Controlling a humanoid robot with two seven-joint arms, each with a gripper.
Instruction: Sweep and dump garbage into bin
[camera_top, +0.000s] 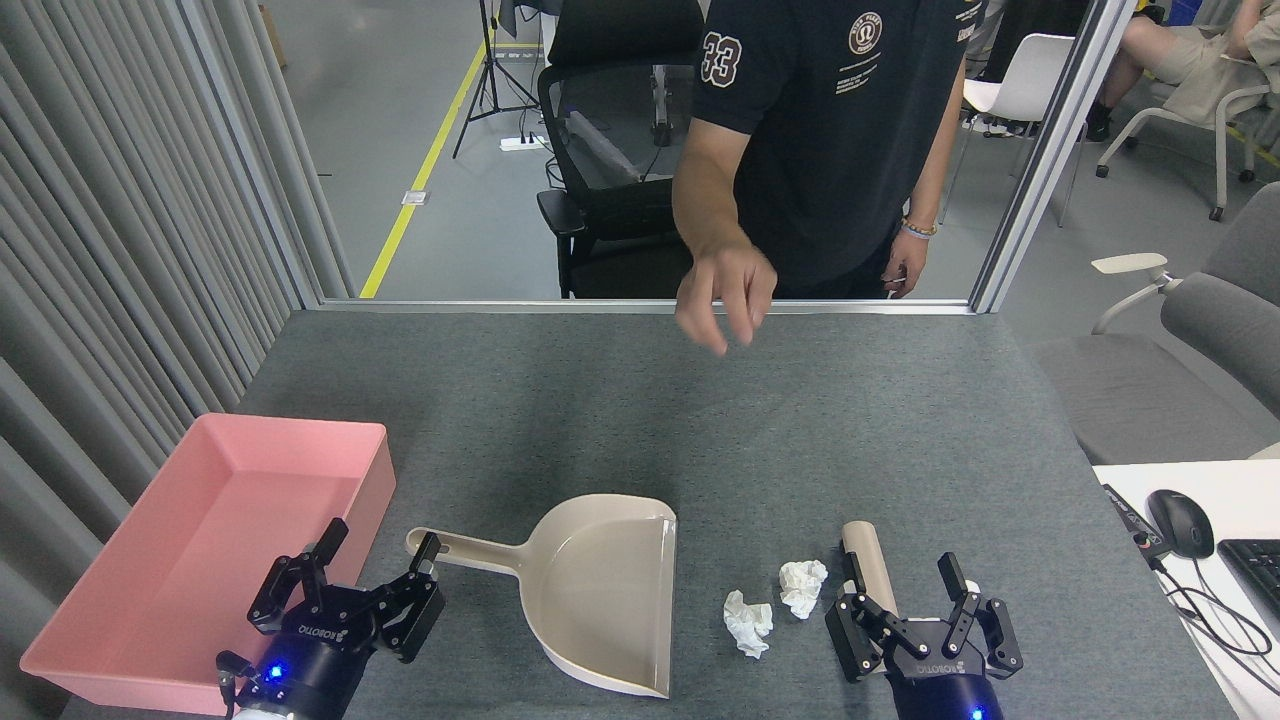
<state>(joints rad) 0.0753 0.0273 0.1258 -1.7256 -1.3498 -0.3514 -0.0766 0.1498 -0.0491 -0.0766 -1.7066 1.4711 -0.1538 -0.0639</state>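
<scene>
1. Showing a grey felt-like counter (620, 420) seen from above, with two black claws at the near edge.
2. Left claw (378, 572) spread open, gripping nothing, one finger tip right at the end of the beige dustpan (600, 590) handle, the other over the pink bin (215, 540).
3. Right claw (902, 575) spread open too, empty, hovering over a beige cylindrical handle (866, 555), likely the brush.
4. Garbage: two crumpled white tissue wads (775, 605), just beside each other, between the dustpan mouth and the right claw.
5. Bin empty, at the near left, just beside the dustpan handle.
6. Risks, as judgement: light, springy wads could skid past the pan lip or roll away; smooth hard plastic pan may slide on a push; the thin flat handle could slip from a shallow grip.
7. A person's hand (725, 290) hangs above the far counter edge, possibly in the way.
</scene>
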